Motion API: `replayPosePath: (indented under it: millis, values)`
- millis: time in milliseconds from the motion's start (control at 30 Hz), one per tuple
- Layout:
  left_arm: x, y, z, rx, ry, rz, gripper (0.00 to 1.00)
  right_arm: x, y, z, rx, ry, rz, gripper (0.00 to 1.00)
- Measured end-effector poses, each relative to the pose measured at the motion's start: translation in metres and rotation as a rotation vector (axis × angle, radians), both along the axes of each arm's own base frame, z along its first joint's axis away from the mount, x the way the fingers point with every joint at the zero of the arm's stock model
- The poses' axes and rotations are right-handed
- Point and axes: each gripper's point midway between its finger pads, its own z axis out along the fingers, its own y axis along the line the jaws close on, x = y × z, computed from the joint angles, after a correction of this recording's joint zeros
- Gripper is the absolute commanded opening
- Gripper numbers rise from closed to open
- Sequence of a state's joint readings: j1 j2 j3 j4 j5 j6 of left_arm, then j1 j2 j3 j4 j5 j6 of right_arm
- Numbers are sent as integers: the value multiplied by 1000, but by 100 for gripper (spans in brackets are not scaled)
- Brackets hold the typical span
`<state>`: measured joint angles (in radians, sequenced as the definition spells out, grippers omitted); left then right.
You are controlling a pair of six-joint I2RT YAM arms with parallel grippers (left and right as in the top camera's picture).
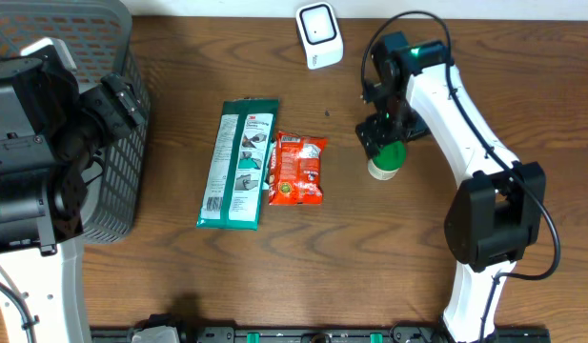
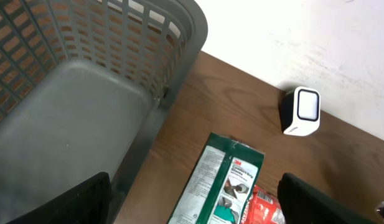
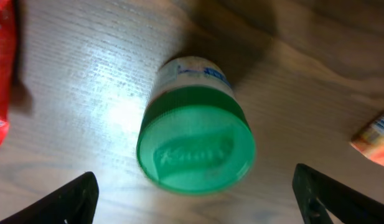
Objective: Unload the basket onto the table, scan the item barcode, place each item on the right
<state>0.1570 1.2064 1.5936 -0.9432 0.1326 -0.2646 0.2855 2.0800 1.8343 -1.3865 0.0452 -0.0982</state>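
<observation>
Right gripper (image 1: 382,135): poised straight above the bottle with its jaws spread wide. In the right wrist view the fingers (image 3: 61,199) sit at the lower corners, clear of the cap on both sides, so nothing is gripped.
Bottle (image 1: 386,160): judged to be the item for scanning. It stands upright on the table (image 1: 179,305), green cap up and white labelled body below, near the red packet and well apart from the scanner.
Barcode: not visible from above. It probably lies on the side label, which would call for a side grasp and a tilt toward the scanner.
Scanner (image 1: 318,35): a small white unit at the far edge, between the two arms, apparently set where either arm can present an item to it.
Left gripper (image 2: 198,199): wide open and empty, near the basket's corner, probably parked to keep the centre free.
Basket (image 1: 122,143): grey mesh at the far left, plausibly the drop point for scanned goods.
Green package (image 1: 238,164) and red packet (image 1: 297,170): lying flat and touching side by side at the centre, likely awaiting their turn.
Orange-edged item (image 3: 375,134): cropped at the frame edge and not identifiable.
</observation>
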Motion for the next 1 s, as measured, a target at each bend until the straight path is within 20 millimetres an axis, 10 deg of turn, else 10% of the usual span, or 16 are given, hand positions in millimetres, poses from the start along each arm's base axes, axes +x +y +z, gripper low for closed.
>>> replayPosePath:
  millis: [500, 1000]
  values:
    - [0, 0, 0, 0, 0, 0, 85, -7, -3, -47, -9, 6, -45, 65]
    - [0, 0, 0, 0, 0, 0, 85, -15, 36, -44, 197, 78, -287, 99]
